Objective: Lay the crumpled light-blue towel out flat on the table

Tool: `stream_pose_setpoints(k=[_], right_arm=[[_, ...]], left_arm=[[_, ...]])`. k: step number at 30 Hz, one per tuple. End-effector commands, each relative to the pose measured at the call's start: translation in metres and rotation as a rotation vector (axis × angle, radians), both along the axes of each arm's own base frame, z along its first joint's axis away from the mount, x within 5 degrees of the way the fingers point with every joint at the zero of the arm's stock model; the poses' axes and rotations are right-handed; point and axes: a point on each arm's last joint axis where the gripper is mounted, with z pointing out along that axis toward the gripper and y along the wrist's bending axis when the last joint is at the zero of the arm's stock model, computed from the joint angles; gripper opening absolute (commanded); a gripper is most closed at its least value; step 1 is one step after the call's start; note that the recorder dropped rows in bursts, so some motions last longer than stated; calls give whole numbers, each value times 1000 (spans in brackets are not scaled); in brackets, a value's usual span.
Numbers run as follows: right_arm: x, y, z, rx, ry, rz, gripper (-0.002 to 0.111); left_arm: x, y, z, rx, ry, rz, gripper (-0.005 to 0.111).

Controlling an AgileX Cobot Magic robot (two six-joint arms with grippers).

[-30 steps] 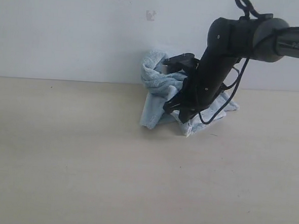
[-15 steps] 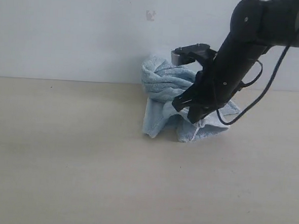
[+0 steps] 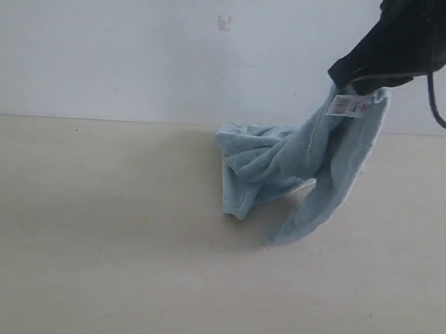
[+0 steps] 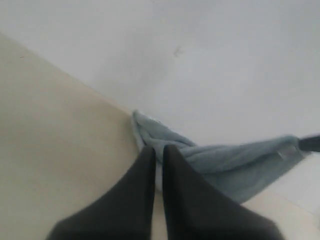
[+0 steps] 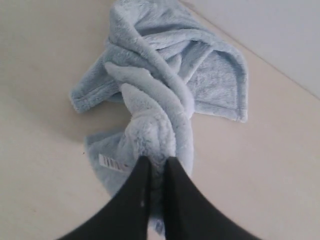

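The right gripper [image 3: 357, 86] is clamped on a bunched edge of the towel [image 3: 284, 163], holding that part up above the table [image 3: 90, 242] at the right of the exterior view. In the right wrist view the two dark fingers [image 5: 137, 185] pinch a thick roll of the fluffy blue cloth between them. From the grip the cloth hangs in a long drape whose lower end touches the table, while the rest slopes down leftward into a crumpled heap lying on the surface near the wall [image 3: 139, 48]. A small white label [image 3: 346, 106] with reddish print shows on the cloth just below the gripper. The towel is still twisted and folded over itself, with a hemmed flap open toward the wall. The left gripper [image 4: 157, 150] appears only in its own wrist view, above the bare table and apart from the heap; its fingers are drawn nearly together with a thin slit between them and grasp nothing.
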Motion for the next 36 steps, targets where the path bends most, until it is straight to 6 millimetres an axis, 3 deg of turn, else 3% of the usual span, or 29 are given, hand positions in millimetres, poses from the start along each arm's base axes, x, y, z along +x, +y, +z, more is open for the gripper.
stream_pose_setpoints(k=[1, 6, 10, 17, 25, 32, 36], right_arm=[[-16, -10, 17, -9, -47, -38, 0], [-35, -24, 39, -17, -167, -90, 0], [-46, -44, 55, -97, -303, -194, 0], [-38, -58, 53, -199, -325, -261, 0], [24, -108, 4, -161, -211, -430, 0], [69, -154, -44, -163, -97, -561, 0], [81, -163, -60, -154, -75, -576, 0]], left_arm=[[2, -17, 12, 48, -69, -212, 23], [26, -24, 16, 132, -55, -302, 63], [55, -32, 22, 260, -4, -422, 65], [131, -45, 17, 299, 121, -661, 65], [211, -85, -21, 359, 265, -867, 65], [243, -134, -49, 521, 272, -1043, 65], [251, -152, -68, 596, 314, -1059, 65]])
